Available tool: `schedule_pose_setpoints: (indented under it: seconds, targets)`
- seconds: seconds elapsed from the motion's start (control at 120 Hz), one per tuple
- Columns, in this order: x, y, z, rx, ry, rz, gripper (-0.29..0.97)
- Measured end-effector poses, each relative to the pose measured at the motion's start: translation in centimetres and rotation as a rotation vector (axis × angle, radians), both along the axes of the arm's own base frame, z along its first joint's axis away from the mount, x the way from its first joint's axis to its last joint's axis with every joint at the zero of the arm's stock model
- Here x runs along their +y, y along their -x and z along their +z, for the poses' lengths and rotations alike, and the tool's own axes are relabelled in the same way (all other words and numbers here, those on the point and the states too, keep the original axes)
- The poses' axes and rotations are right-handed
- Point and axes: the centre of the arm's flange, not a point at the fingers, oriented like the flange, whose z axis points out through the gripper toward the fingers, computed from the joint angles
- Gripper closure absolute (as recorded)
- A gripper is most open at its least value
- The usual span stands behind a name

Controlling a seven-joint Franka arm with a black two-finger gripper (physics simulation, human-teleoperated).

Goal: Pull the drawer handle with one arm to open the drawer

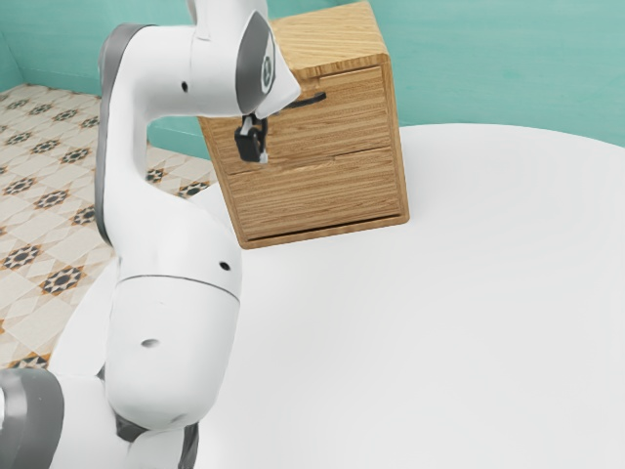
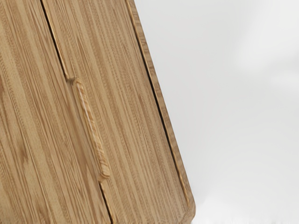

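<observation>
A light wooden cabinet (image 1: 322, 147) with two stacked drawers stands on the white round table (image 1: 469, 322). A thin dark handle (image 1: 312, 98) sticks out of the upper drawer's front, and both drawer fronts sit flush with the cabinet. My black gripper (image 1: 252, 143) hangs in front of the upper drawer, toward the exterior view's left of that handle, and I see nothing in it. In the wrist view a shallow finger notch (image 2: 88, 128) lies along the seam between two panels of the cabinet front (image 2: 121, 93), close under my hand.
My white arm (image 1: 166, 244) rises at the exterior view's left, in front of the cabinet's left edge. A teal wall (image 1: 508, 59) stands behind the table and patterned floor tiles (image 1: 49, 176) lie at the left. White tabletop (image 2: 243, 116) lies beside the cabinet.
</observation>
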Motion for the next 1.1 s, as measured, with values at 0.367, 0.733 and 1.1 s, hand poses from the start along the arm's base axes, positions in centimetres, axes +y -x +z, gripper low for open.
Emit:
schedule_pose_setpoints:
  seconds: [0.367, 0.733, 1.1]
  targets:
    - [6.0, 0.6, 2.0, -0.116, -0.017, 0.007, 0.01]
    - [7.6, -2.0, -0.5, -0.186, 0.047, -0.039, 0.01]
    - [5.6, -3.2, -1.4, -0.237, 0.139, -0.050, 0.01]
